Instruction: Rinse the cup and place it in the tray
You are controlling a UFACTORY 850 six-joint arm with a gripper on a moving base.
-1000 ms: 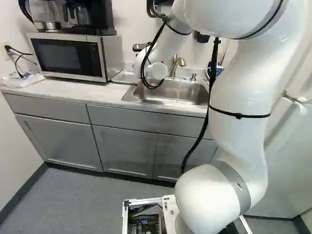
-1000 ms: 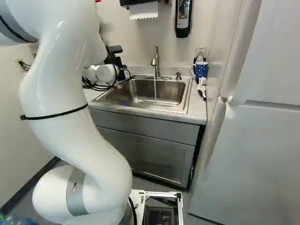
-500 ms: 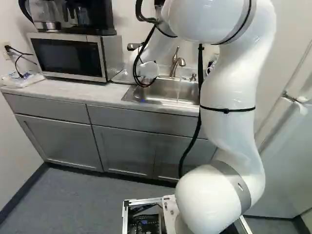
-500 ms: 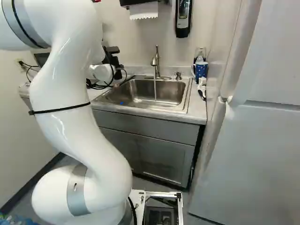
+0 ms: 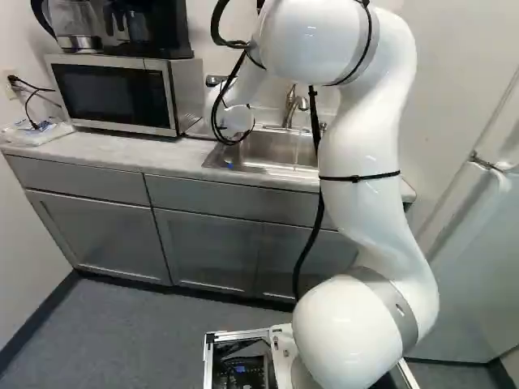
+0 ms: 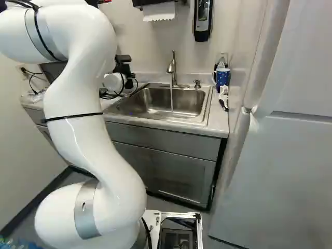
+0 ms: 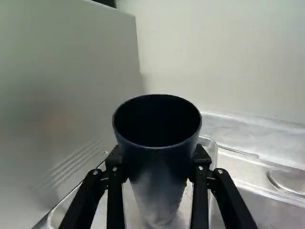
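Cup [image 7: 157,167] gripped, tray [image 7: 213,151] beneath; arm [image 5: 361,146] shifted closer to microwave [image 5: 113,96]

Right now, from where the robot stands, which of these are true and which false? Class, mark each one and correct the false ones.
1. The fingers grip the dark cup. True.
2. The faucet is off. False: water runs from it into the sink.
3. A black appliance stands on the microwave. True.
4. The blue mug stands inside the sink. False: it is beside it, on the counter.
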